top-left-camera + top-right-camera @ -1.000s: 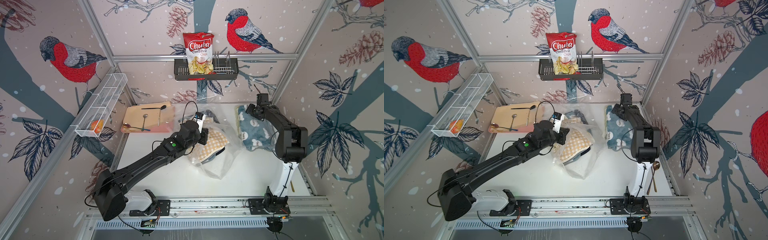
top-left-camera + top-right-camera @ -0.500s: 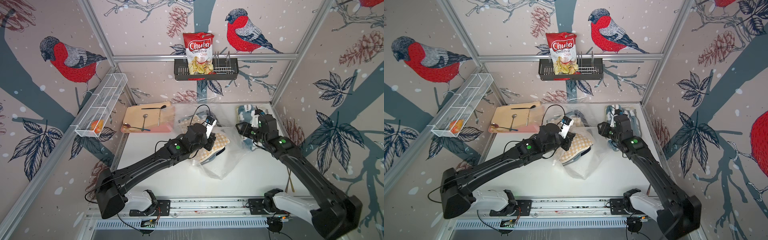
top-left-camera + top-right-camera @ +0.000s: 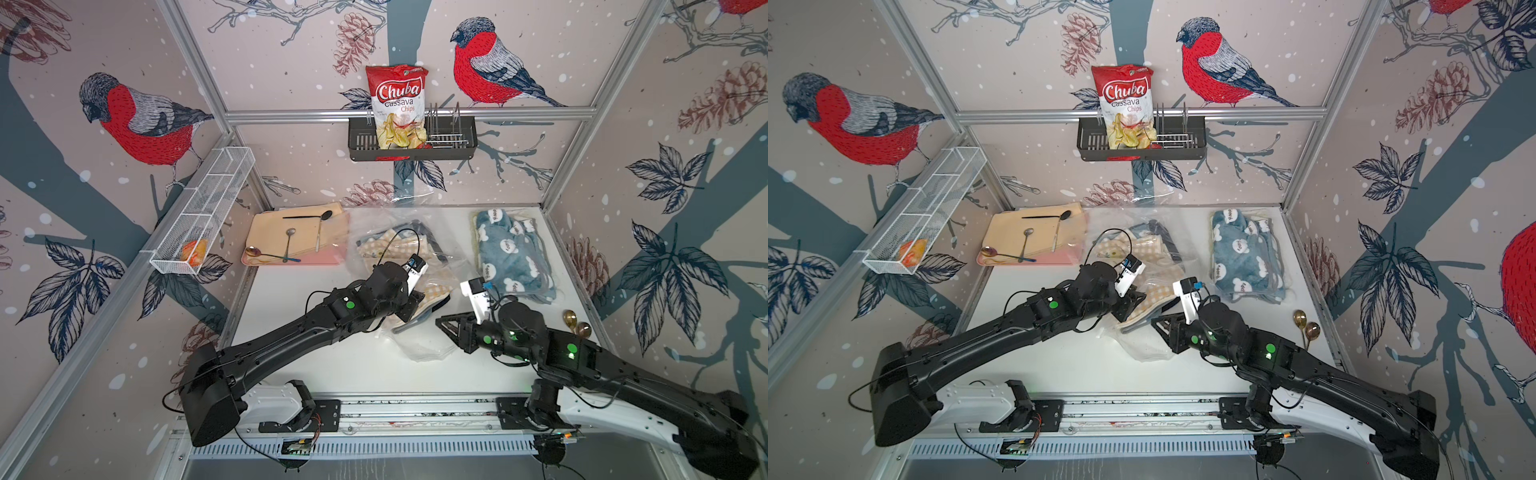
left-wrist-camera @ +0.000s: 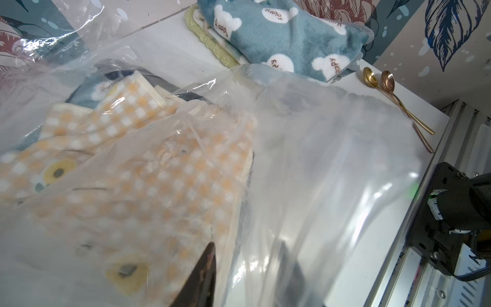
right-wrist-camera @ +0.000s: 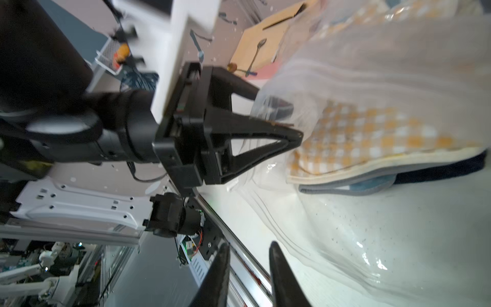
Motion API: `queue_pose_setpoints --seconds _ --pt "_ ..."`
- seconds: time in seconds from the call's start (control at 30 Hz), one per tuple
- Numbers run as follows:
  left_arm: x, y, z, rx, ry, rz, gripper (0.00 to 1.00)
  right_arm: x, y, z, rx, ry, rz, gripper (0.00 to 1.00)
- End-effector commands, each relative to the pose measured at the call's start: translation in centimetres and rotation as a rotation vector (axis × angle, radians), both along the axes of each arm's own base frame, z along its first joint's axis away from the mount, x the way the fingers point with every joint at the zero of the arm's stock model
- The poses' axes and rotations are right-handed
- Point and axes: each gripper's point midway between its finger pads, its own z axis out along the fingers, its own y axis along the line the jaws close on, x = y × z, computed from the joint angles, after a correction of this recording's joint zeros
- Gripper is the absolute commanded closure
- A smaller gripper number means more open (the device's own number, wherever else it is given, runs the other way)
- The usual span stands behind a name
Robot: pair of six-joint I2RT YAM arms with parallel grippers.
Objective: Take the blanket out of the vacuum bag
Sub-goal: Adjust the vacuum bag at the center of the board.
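1. Vacuum bag (image 3: 422, 347) (image 3: 1144, 347): clear crinkled plastic. It lay across the middle of the white table (image 3: 332, 361), and its far end reached the back wall.
2. Checked blanket (image 3: 432, 286) (image 4: 186, 172): yellow and white, folded. It lay inside the vacuum bag on top of grey and dark-blue cloth, and the right wrist view showed it through the film (image 5: 372, 133).
3. Left gripper (image 3: 411, 307) (image 5: 279, 114): sat over the near left part of the bag, at the blanket's edge. Its jaws stood apart. In the left wrist view one finger (image 4: 204, 276) lay outside the plastic and the other showed dimly through it, so a layer of film ran between them unclamped.
4. Right gripper (image 3: 446, 328) (image 5: 249, 244): was held well above the table at the bag's near right edge, tips pointing toward the left gripper. Its jaws were narrowly parted with nothing between them. Whether it touched the plastic could not be told.
5. Blue fleece (image 3: 511, 253): printed with white bears and folded. It lay at the back right of the table, outside the bag and just beside it.
6. Gold spoons (image 3: 575, 326): a pair, at the table's right edge.
7. Pink tray (image 3: 316, 261): at the back left, holding a tan cloth (image 3: 270, 232) and several spoons (image 3: 289, 245).
8. Chips bag (image 3: 397, 104): red, standing upright in a black rack (image 3: 457, 143) on the back wall.
9. Wire basket (image 3: 216, 195): white, mounted on the left wall, with an orange item (image 3: 194, 250) in its nearest compartment.
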Motion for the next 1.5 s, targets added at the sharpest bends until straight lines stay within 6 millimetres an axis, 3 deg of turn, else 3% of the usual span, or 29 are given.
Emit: queue_pose_setpoints --seconds 0.0,0.1,0.2,0.37,0.5,0.67,0.87,1.07,1.17,1.23,1.3,1.47 --pt "-0.5 0.3 -0.3 0.023 0.007 -0.026 0.63 -0.2 0.6 -3.9 -0.095 0.025 0.009 0.73" --pt "-0.6 0.3 -0.4 0.029 0.009 -0.032 0.8 -0.3 1.0 -7.5 -0.155 0.067 0.034 0.75" --pt "-0.5 0.2 -0.2 0.038 0.004 -0.033 1.0 -0.1 1.3 -8.8 -0.167 0.093 0.055 0.75" --pt "0.3 -0.2 0.7 0.042 -0.032 -0.028 1.0 1.4 0.3 -11.6 -0.173 0.172 0.03 0.75" --pt "0.8 -0.6 0.5 0.056 -0.035 -0.031 1.0 4.5 -2.0 -13.1 -0.18 0.236 -0.083 0.75" --pt "1.9 -1.1 0.7 0.05 -0.051 0.001 1.0 8.2 -4.6 -13.4 -0.185 0.269 -0.212 0.74" --pt "3.6 -1.2 1.8 0.019 -0.072 0.061 1.0 11.5 -6.1 -14.1 -0.248 0.292 -0.29 0.73" --pt "4.2 0.2 2.0 -0.05 -0.103 0.11 1.0 13.7 -7.2 -12.8 -0.244 0.257 -0.387 0.73" --pt "3.9 0.6 2.0 -0.066 -0.11 0.112 1.0 14.1 -8.3 -12.2 -0.254 0.24 -0.452 0.71" --pt "3.4 0.9 0.7 -0.051 -0.086 0.107 1.0 13.9 -8.4 -11.6 -0.211 0.236 -0.483 0.68" --pt "3.3 0.8 0.6 -0.053 -0.076 0.104 1.0 13.4 -7.9 -11.3 -0.143 0.247 -0.494 0.63" --pt "2.8 -0.1 0.7 -0.074 -0.037 0.067 1.0 10.9 -5.9 -10.7 -0.025 0.251 -0.511 0.63"
